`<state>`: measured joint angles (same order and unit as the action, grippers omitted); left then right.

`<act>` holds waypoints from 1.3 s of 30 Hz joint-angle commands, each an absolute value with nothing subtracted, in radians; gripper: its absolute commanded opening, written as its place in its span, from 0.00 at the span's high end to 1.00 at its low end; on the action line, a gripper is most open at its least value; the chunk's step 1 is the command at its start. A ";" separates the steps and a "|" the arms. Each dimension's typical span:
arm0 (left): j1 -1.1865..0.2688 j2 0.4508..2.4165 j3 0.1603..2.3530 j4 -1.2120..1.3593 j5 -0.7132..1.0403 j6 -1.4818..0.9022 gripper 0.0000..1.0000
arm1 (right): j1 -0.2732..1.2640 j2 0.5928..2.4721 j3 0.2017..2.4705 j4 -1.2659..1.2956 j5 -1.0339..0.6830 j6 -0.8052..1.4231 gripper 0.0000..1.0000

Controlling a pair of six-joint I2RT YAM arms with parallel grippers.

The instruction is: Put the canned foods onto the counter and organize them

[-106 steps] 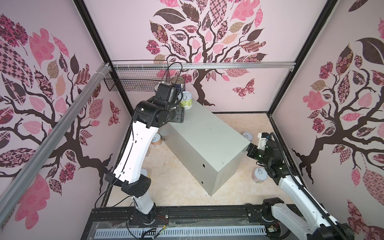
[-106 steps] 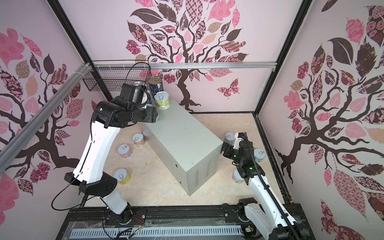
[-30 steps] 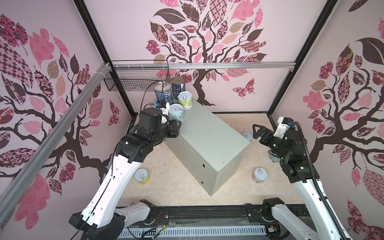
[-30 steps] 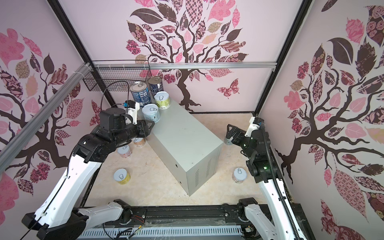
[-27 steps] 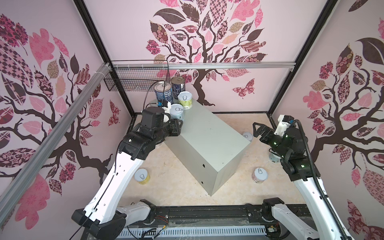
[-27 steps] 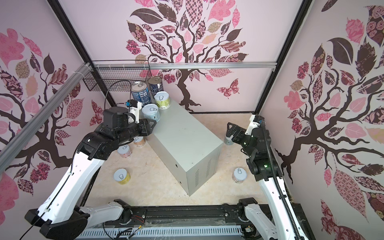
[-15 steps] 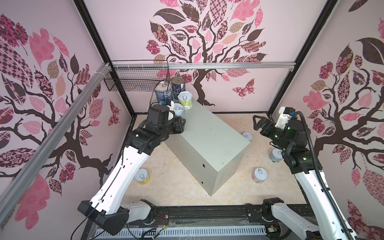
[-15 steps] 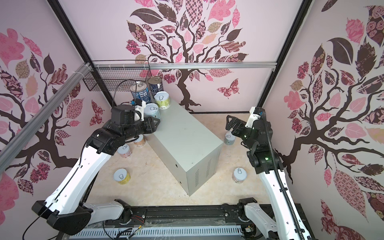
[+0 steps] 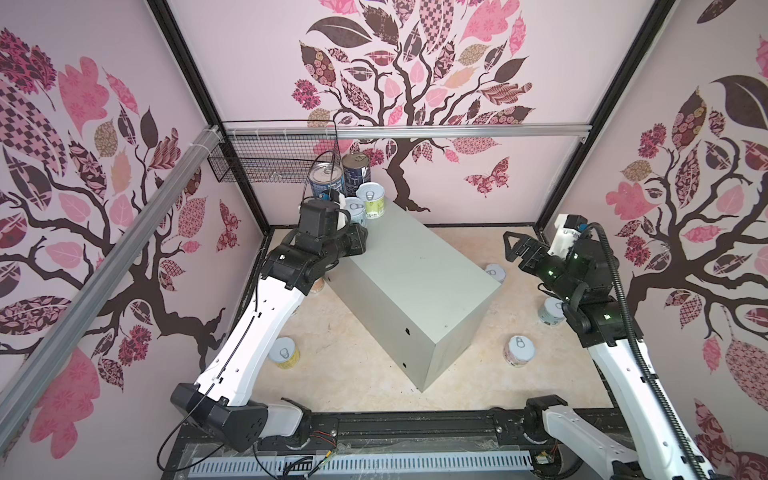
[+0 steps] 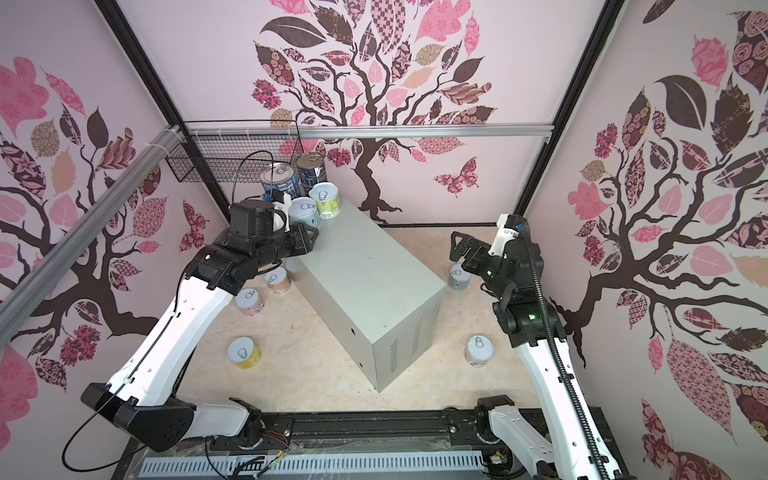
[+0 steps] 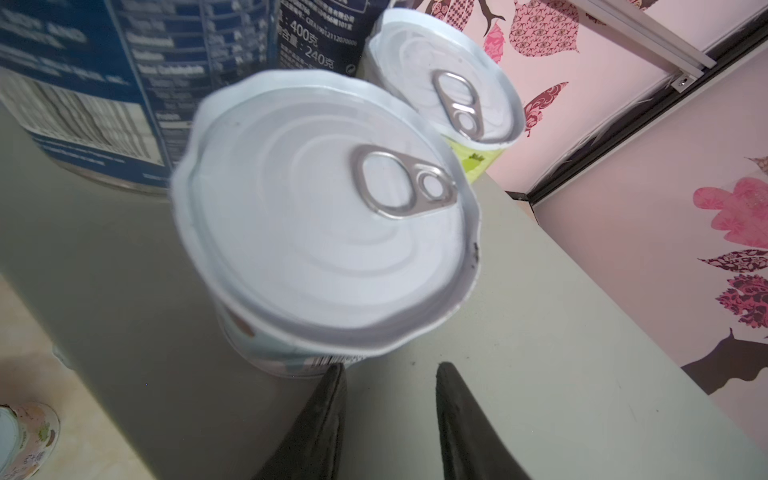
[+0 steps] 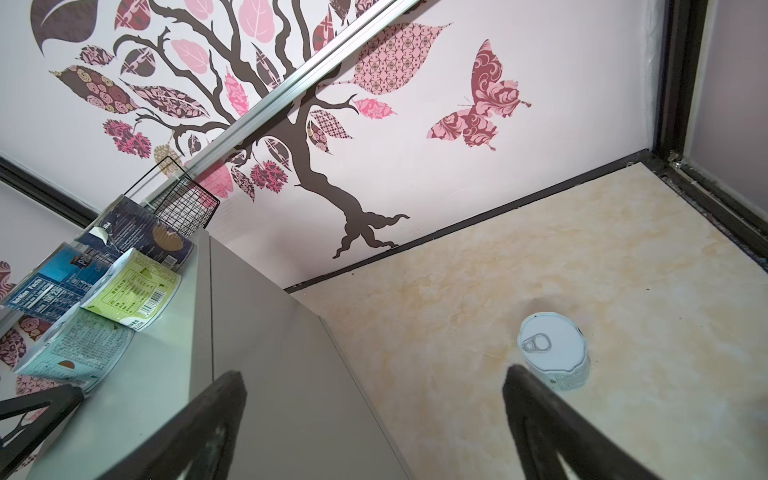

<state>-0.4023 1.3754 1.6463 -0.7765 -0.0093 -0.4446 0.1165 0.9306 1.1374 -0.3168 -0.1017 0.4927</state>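
The counter [image 9: 415,282] is a long grey-green box set at an angle on the floor. At its far left corner stand two tall dark-blue cans [image 9: 326,183] [image 9: 356,170], a green-labelled short can [image 9: 371,199] and a pale-blue short can [image 11: 324,220]. My left gripper [image 11: 390,370] rests low over the counter top, shut to a narrow gap with nothing in it. One fingertip [image 11: 332,399] is at the pale-blue can's base. My right gripper [image 9: 519,249] hangs open and empty in the air right of the counter. On the floor below it, in the right wrist view, stands a pale can [image 12: 552,349].
More short cans stand on the floor: a yellow one [image 9: 284,353] front left, two by the left arm [image 10: 277,280] [image 10: 249,301], and some to the right [image 9: 519,351] [image 9: 550,311] [image 9: 495,272]. A black wire basket [image 9: 266,162] hangs on the back wall.
My left gripper has barely moved, still at the counter's far corner by the pale-blue can. My right arm has risen and drawn back a little, still open.
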 commanded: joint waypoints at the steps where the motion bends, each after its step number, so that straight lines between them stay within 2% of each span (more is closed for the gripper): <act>1: -0.379 1.398 1.665 -0.801 0.000 -0.449 0.60 | 0.119 0.927 1.132 -0.293 -0.113 0.489 0.00; 17: -0.353 1.418 1.684 -0.801 0.009 -0.446 0.60 | 0.139 0.947 1.146 -0.297 -0.106 0.482 0.00; 22: -0.352 1.392 1.684 -0.806 0.015 -0.449 0.57 | 0.154 0.964 1.166 -0.305 -0.102 0.477 0.00; 26: -0.353 1.341 1.672 -0.809 0.031 -0.453 0.49 | 0.193 0.981 1.183 -0.315 -0.071 0.461 0.00; 35: -0.351 1.201 1.658 -0.901 0.000 -0.419 0.18 | 0.209 1.010 1.200 -0.334 -0.048 0.453 0.00; 39: -0.349 1.135 1.649 -0.950 -0.045 -0.414 0.09 | 0.209 1.009 1.209 -0.354 -0.031 0.451 0.00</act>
<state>-0.3557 1.1645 1.6596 -0.8974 -0.0071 -0.4328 0.2028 1.0092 1.1625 -0.3332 -0.0566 0.4656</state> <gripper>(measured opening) 0.904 0.999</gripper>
